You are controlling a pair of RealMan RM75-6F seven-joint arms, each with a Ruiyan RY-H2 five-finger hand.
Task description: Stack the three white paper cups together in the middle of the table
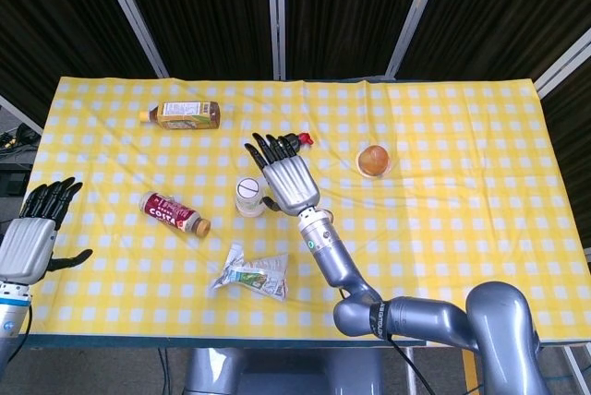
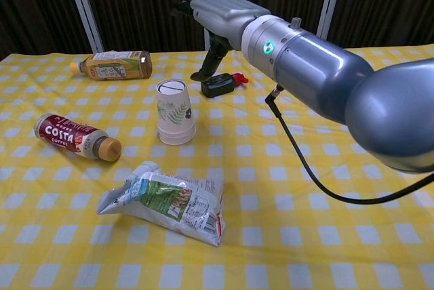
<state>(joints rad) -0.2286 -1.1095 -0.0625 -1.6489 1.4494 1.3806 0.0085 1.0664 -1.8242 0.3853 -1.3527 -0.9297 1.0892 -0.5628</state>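
White paper cups with leaf prints stand upside down as one nested stack near the table's middle; how many are in it I cannot tell. My right hand hovers just right of and above the stack, fingers spread and holding nothing, thumb pointing down beside the cups. My left hand is open at the table's left edge, far from the cups, seen only in the head view.
A Costa coffee bottle lies left of the stack, a tea bottle at the back left. A snack bag lies in front. A black object with a red tip sits behind; an orange pastry to the right.
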